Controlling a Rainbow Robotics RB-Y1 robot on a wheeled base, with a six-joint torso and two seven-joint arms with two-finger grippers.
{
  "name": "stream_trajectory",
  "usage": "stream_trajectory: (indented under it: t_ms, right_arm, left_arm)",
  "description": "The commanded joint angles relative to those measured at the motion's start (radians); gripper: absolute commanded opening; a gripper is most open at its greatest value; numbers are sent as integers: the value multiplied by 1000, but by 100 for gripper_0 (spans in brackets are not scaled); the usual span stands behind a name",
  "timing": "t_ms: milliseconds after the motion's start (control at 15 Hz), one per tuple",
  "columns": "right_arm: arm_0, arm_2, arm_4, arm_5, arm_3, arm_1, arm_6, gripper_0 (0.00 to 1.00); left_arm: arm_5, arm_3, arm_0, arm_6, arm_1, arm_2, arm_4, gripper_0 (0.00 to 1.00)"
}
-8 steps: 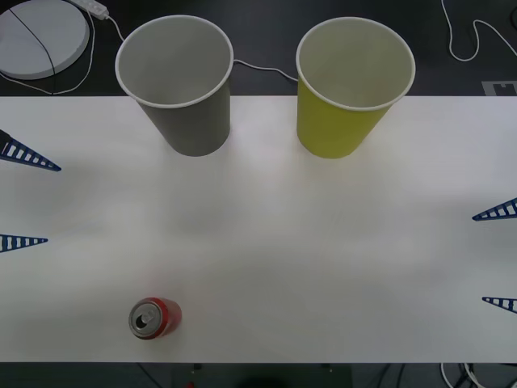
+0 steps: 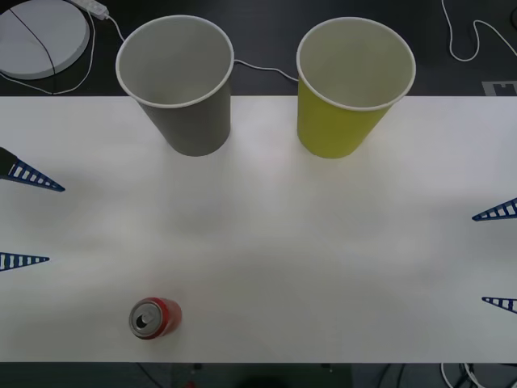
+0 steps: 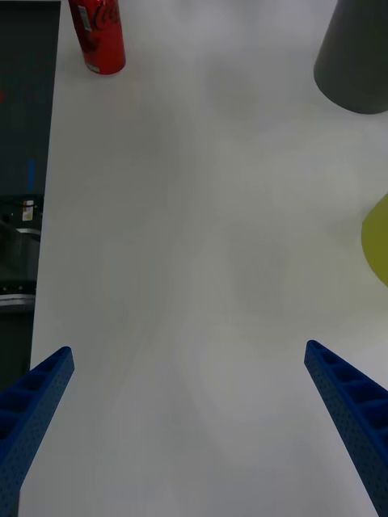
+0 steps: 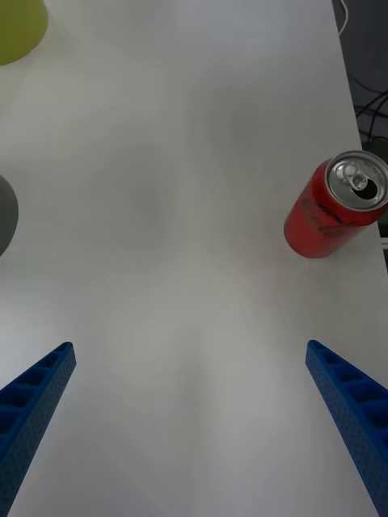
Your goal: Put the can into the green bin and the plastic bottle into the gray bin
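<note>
White table [image 2: 323, 242] holds seemingly empty gray bin [image 2: 179, 81], green bin [image 2: 351, 85], upright can [image 2: 154, 318]; both grippers spread, empty-handed.

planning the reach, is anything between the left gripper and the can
No. In the front view, bare white table separates the open left gripper from the upright can.

Right wrist view's edge cuts off the can [image 3: 98, 35] top.

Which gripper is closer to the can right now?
Left. The left gripper is open at the table's left edge, just beyond the can, which stands near the front edge. The right gripper is open at the far right edge.
</note>
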Motion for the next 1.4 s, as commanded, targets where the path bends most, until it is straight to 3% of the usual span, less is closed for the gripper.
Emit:
stream_trajectory:
  t_ms: [67,533,733,1400]
  right_arm:
    - [0,0,0,0,0,0,0,100]
    - [0,0,0,0,0,0,0,100]
    - [0,0,0,0,0,0,0,100]
    - [0,0,0,0,0,0,0,100]
  left_arm:
    - [0,0,4,0,3,-4,8,100]
    - [0,11,107,-51,-18,-7,84,100]
    - [0,54,127,-151,-43,-15,106,100]
    - [66,316,125,-461,-43,-223,287,100]
